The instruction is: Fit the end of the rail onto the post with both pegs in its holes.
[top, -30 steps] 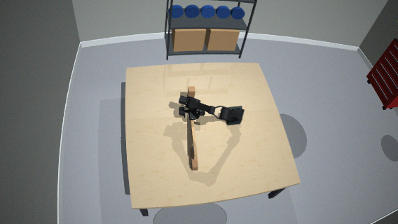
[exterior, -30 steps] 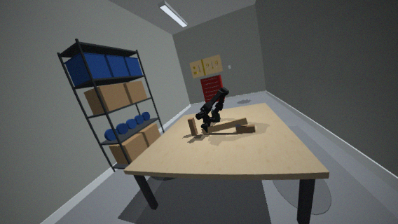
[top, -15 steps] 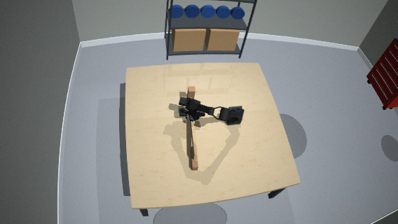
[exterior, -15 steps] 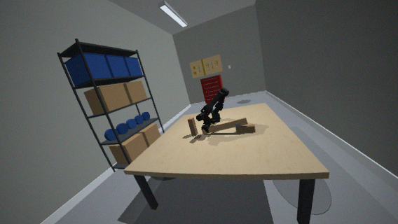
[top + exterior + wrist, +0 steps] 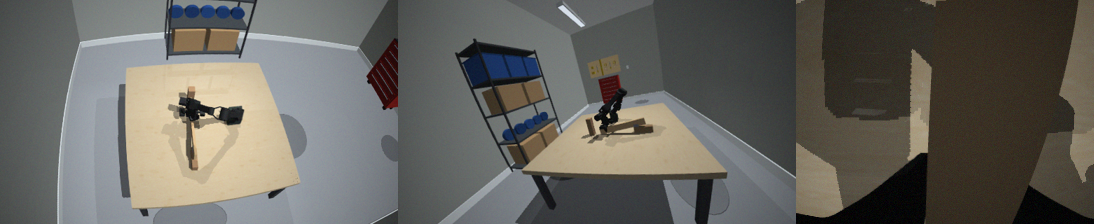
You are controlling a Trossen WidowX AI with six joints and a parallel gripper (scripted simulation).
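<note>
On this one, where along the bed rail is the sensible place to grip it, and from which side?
Near its low end by the post, from above, jaws across the narrow width. The rail slopes up to the footboard block, so only that end needs lifting. The gripper is shut on it there.

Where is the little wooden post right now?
In the exterior view the post stands upright on the table, just left of the gripper, whose fingers are shut on the low end of the rail. The rail's end is not on it yet.
</note>
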